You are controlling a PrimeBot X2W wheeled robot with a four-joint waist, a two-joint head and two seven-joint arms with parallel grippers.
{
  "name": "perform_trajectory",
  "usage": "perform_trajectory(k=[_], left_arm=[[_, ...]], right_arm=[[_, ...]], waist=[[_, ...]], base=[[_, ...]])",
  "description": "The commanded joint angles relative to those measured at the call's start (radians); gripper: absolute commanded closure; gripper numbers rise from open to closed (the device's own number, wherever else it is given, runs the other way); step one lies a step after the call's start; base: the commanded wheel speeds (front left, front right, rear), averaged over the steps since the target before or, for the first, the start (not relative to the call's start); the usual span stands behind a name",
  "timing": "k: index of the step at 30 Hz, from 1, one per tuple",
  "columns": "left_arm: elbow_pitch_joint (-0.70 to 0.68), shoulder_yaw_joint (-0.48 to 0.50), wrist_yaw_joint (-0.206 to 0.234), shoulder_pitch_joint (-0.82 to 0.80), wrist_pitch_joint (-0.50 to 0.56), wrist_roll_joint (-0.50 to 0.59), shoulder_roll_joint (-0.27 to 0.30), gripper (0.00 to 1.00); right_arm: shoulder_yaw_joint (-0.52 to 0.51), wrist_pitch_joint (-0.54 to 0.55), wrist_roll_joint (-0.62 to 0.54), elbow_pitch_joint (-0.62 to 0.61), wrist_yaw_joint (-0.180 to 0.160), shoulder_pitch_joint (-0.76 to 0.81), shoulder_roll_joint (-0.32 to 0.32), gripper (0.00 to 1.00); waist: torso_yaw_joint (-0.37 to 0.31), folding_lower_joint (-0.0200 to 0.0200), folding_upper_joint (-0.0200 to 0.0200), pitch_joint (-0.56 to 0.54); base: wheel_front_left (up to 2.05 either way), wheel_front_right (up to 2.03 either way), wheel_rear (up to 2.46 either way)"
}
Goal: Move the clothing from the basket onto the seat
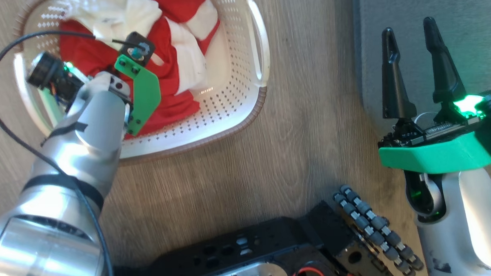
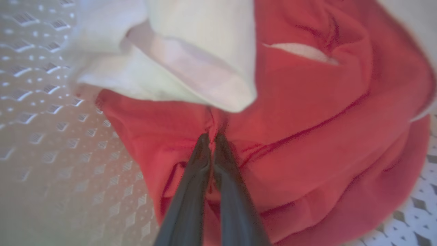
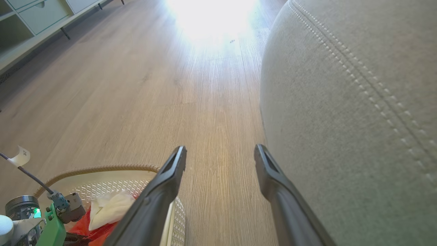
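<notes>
**Grasp made inside the basket, lift comes next**

Seat point(image 1: 478, 32), the large grey cushion, stands to the right of the basket point(image 1: 235, 73). It is apart from the basket, with a strip of wooden floor point(image 1: 310, 131) between them. The clothing point(image 1: 169, 55) lies all inside the basket, as one red and white heap on its bottom.

My left gripper point(image 2: 211, 136) reaches down into the basket. Its fingers are drawn narrow and pinch a fold of the red cloth, just beside where the white cloth overlaps it. My right gripper point(image 1: 409, 26) waits to the right of the basket, at the edge of the seat, with fingers wide and holding nothing.

I judge this step to be the pick-up of a garment. The next move asks for a straight lift until the cloth hangs above the basket rim, then a carry to the right, over the seat. The pinch takes only little cloth, so I would rise slowly.
</notes>
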Motion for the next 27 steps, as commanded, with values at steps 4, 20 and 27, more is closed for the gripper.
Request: perform_trajectory(k=[4,20,27], left_arm=[[-0.010,0.031,-0.005,0.084,-0.047,-0.046,-0.005,1.00],[-0.089,-0.010,0.056,0.299,-0.288,-0.212,-0.018,1.00],[-0.153,-0.060,0.087,0.386,-0.389,-0.324,-0.018,1.00]], right_arm=[[0.000,-0.002,-0.020,0.019,0.000,0.027,-0.007,0.00],[0.009,-0.002,-0.035,0.148,0.000,0.046,-0.007,0.00],[0.009,-0.002,-0.032,0.205,0.000,0.092,-0.007,0.00]], waist=[[0.043,0.0000,0.0000,-0.119],[0.101,0.0000,0.0000,-0.477],[0.119,0.0000,0.0000,-0.650]], base=[[0.00,0.00,0.00],[0.00,0.00,0.00],[0.00,0.00,0.00]])
